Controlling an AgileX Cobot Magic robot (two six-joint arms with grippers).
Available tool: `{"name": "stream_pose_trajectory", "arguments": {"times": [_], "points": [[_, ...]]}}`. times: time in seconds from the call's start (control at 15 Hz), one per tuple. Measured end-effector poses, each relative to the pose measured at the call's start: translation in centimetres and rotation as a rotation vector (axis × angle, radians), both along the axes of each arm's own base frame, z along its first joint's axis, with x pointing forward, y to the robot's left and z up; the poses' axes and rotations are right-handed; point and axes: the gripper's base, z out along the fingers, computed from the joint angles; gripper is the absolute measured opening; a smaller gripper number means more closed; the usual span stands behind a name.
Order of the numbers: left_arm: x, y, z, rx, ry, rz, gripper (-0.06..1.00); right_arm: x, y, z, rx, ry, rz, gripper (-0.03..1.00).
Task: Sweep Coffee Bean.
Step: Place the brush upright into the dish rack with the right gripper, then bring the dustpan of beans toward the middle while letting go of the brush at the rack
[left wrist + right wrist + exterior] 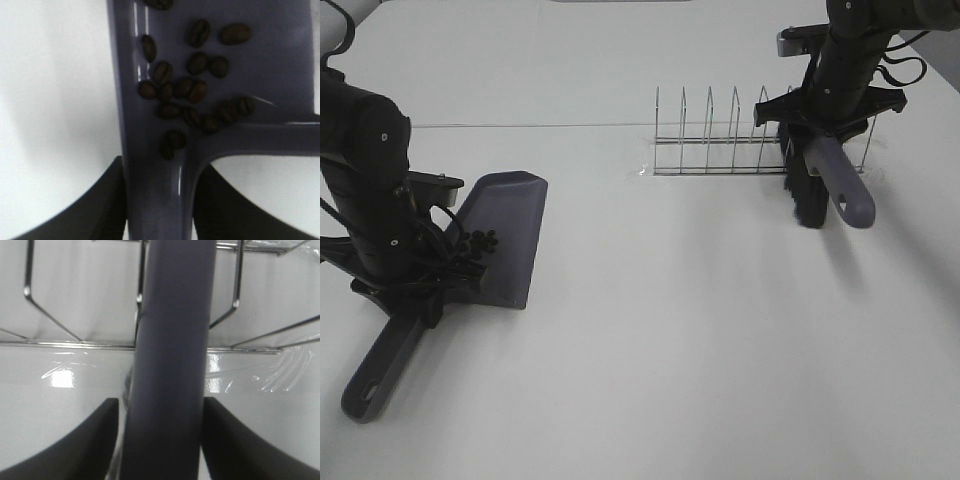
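Observation:
The grey-purple dustpan lies on the white table at the left, its handle pointing to the front left. Several dark coffee beans lie in a cluster inside the pan near the handle; in the left wrist view the beans lie on the dustpan. My left gripper is shut on the dustpan's handle. My right gripper is shut on the brush, holding it by its handle at the right end of the wire rack, bristles down.
The wire rack stands at the back middle of the table and shows close behind the brush handle in the right wrist view. The white table stretches between the dustpan and the rack.

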Motion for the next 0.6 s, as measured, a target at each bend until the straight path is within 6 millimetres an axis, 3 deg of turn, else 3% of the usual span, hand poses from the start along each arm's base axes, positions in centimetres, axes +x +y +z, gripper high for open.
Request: {"name": "stream_pose_trajectory", "arguments": {"times": [0.13,0.33,0.6], "points": [[0.0,0.0,0.0,0.0,0.0,0.0,0.36,0.0,0.0,0.0,0.001,-0.003,0.001,0.69],[0.1,0.0,0.2,-0.004,-0.01,0.0,0.36,-0.1,0.0,1.0,0.004,-0.021,0.0,0.76],[0.3,-0.2,1.8,-0.031,-0.069,0.007,0.36,-2.0,-0.2,7.1,0.052,-0.047,-0.029,0.76]]}}
